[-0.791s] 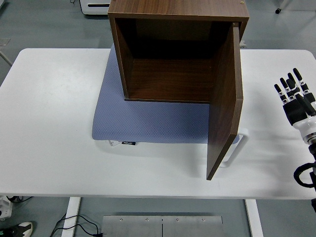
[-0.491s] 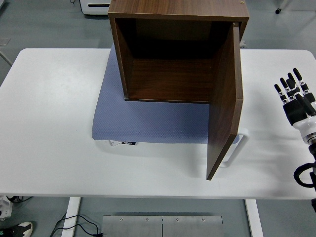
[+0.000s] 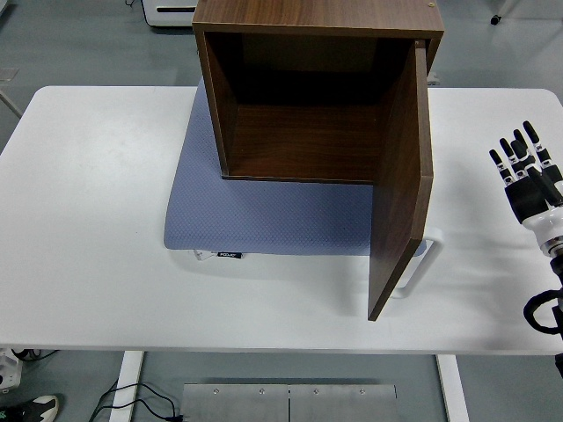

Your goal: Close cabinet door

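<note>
Hardly moving at all since a moment ago: right hand (image 3: 526, 171) staying put over the worktop (image 3: 88, 220), fingers (image 3: 515, 151) straight, spread a little wide, holding nothing. Maybe creeping a tiny bit, too small to tell. Door (image 3: 401, 189) standing just as wide open as before, sticking out toward the near edge. So no closing begun yet; the whole job still waiting, by the look of it.

Sitting well to the left of the hand: the open door, with its white handle (image 3: 416, 264) on the side facing the hand. Past the door, farther left: the brown cabinet (image 3: 308, 97), empty inside, resting on a blue mat (image 3: 255, 215).

Counting now: one cabinet, one door, one handle, one mat, one worktop, one hand showing. No left hand anywhere in view.

Probably needing to reach left and push the door's outer face.
</note>
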Controlling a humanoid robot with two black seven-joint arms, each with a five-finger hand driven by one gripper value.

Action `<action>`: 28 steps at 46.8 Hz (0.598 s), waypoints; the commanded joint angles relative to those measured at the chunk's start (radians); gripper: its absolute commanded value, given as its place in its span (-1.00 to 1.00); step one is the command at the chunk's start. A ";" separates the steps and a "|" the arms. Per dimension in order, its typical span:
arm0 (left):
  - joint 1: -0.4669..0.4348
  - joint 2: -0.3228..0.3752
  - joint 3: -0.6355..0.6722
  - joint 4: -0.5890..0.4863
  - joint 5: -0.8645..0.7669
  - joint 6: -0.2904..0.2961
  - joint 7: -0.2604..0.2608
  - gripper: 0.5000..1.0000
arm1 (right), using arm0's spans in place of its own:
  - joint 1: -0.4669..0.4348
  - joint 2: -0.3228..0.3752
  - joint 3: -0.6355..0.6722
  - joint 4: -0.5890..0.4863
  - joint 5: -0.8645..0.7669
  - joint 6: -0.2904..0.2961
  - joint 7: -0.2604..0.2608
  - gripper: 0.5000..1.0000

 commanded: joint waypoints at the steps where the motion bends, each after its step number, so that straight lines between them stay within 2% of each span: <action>1: 0.000 0.000 0.000 0.000 0.000 0.000 -0.001 1.00 | 0.000 0.002 0.000 0.000 0.000 0.000 0.000 1.00; 28: 0.000 0.000 0.000 0.000 0.000 0.000 0.000 1.00 | 0.000 -0.003 0.000 0.001 0.001 0.002 0.002 1.00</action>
